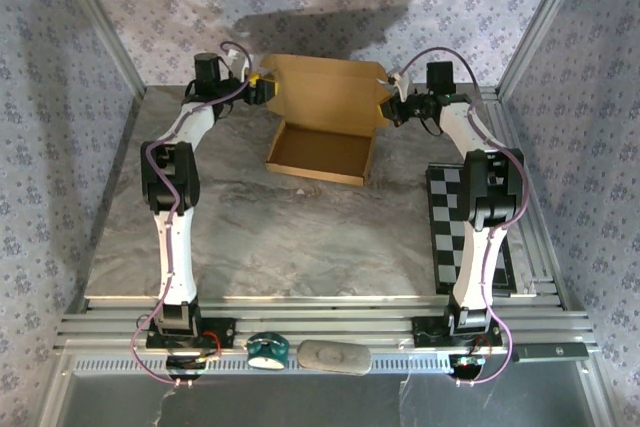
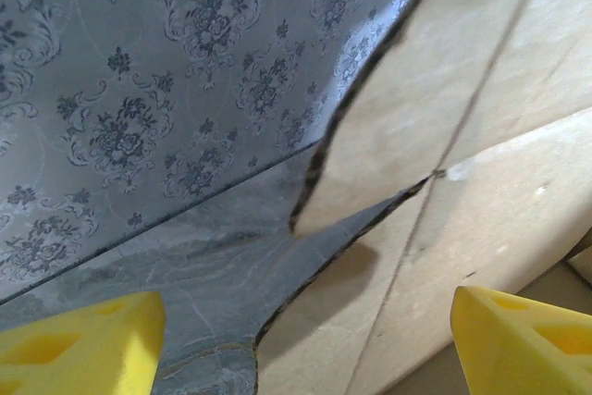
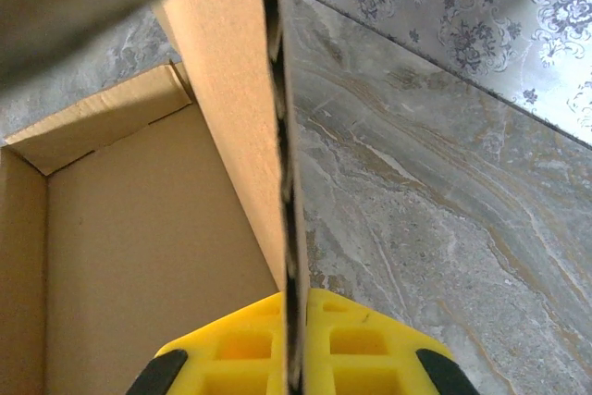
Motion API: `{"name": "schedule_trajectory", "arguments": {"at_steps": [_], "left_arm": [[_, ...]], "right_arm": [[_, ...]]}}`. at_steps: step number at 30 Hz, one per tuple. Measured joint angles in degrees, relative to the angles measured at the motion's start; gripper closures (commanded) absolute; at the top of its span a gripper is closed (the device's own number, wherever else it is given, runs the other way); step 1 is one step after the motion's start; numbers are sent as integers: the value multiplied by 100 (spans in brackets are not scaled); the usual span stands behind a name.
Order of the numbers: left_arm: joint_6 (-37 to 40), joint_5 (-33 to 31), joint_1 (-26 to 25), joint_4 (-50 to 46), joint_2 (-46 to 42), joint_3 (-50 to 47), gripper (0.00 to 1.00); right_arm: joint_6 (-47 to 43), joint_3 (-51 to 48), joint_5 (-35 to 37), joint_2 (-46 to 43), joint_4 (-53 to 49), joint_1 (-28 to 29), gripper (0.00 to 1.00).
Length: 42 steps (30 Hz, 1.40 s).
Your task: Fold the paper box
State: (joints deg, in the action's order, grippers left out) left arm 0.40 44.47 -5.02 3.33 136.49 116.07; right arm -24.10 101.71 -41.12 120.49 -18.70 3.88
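Note:
The tan paper box point(image 1: 320, 152) sits at the back middle of the table, its shallow tray flat and its lid point(image 1: 325, 92) standing upright behind it. At the lid's left edge my left gripper point(image 1: 262, 87) is open. In the left wrist view its yellow fingers point(image 2: 83, 344) stand wide apart, with the lid's side flap point(image 2: 481, 136) ahead between them and untouched. My right gripper point(image 1: 392, 107) is shut on the lid's right side flap. The right wrist view shows that flap point(image 3: 231, 90) edge-on, pinched between the yellow fingers point(image 3: 370, 344), and the tray's inside point(image 3: 139, 256) lies to the left.
A black-and-white checkered board point(image 1: 465, 232) lies on the table's right side beside the right arm. A teal object point(image 1: 267, 349) and a grey oval one point(image 1: 334, 355) rest on the front rail. Patterned walls and metal posts close in the back and sides.

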Motion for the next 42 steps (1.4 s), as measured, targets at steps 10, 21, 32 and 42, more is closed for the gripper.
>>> {"name": "schedule_trajectory", "arguments": {"at_steps": [10, 21, 32, 42], "left_arm": [[-243, -164, -293, 96, 164, 98, 48], [-33, -1274, -551, -494, -120, -94, 100], [-721, -3606, -1126, -981, -710, -378, 100], [-2411, -5016, -1537, 728, -1755, -2776, 100]], "right_arm": [[7, 90, -9, 83, 2, -20, 100], [343, 101, 479, 136, 284, 61, 100], [2017, -208, 2918, 118, 1316, 732, 100], [3484, -1829, 4760, -146, 3676, 1388, 100]]}}
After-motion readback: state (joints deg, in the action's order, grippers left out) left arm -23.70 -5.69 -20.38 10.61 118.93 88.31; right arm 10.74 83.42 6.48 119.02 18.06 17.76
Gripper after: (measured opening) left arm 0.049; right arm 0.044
